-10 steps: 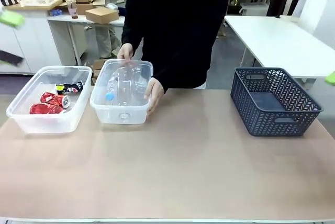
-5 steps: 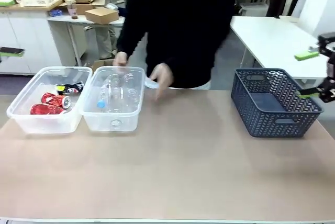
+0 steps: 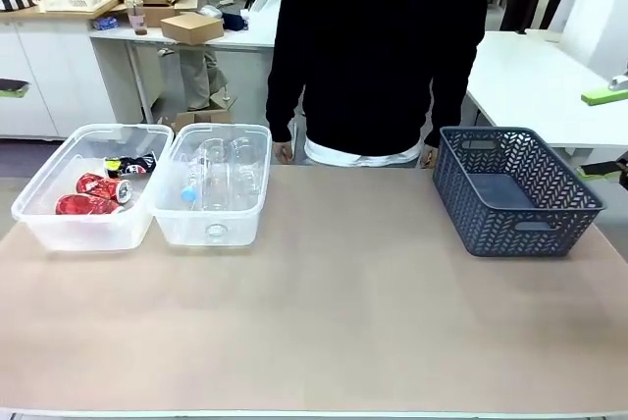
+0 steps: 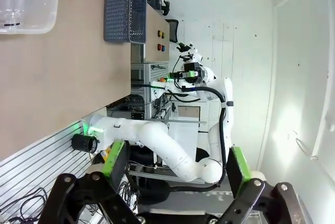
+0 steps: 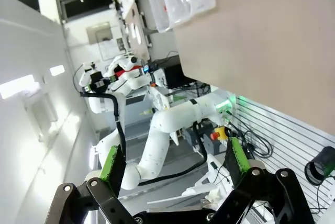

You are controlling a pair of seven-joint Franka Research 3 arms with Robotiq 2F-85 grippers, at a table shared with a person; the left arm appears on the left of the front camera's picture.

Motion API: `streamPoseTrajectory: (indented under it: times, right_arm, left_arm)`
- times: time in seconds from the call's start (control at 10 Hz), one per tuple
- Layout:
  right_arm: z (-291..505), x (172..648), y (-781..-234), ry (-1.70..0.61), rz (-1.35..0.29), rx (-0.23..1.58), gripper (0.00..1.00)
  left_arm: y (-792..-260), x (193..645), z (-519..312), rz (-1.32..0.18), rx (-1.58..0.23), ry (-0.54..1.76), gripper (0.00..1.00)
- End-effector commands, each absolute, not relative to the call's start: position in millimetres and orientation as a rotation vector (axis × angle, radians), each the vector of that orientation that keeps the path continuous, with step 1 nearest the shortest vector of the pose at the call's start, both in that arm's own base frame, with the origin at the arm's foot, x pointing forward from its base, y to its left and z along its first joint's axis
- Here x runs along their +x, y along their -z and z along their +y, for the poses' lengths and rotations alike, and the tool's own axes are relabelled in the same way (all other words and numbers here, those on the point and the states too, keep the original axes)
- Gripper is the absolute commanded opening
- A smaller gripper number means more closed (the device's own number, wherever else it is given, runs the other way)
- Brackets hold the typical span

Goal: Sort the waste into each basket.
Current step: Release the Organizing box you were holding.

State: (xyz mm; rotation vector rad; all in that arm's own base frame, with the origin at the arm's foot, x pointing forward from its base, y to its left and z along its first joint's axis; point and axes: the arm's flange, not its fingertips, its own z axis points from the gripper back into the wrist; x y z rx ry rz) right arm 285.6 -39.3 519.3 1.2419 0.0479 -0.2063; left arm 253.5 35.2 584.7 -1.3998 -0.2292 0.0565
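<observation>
The front view is evenly and brightly lit from overhead; the desk (image 3: 334,322) shows a soft matte sheen with no hard glare; shadows are faint, only a pale one beneath the dark lattice basket (image 3: 515,189) near the desk's far right corner and thin ones under the two clear tubs (image 3: 211,229) near its far left corner; focus is sharp across the desk, softer in the room behind. Both wrist views are rolled sideways and strongly bent at the edges by the wide lens; white walls there blow out into bright patches; a green lamp glows at each arm's base.
</observation>
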Motion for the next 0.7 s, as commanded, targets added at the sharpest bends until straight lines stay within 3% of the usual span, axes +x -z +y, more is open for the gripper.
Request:
streamPoseTrajectory:
  times: [0.0, 0.6]
  right_arm:
    - [-40.6, 287.6, -522.8, 0.194, 0.043, 1.252, 1.00]
    - [-40.6, 287.6, -522.8, 0.194, 0.043, 1.252, 1.00]
  left_arm:
    - [-583.9, 256.7, 33.2, -0.248, -1.422, -0.029, 1.00]
    - [-583.9, 256.7, 33.2, -0.248, -1.422, -0.029, 1.00]
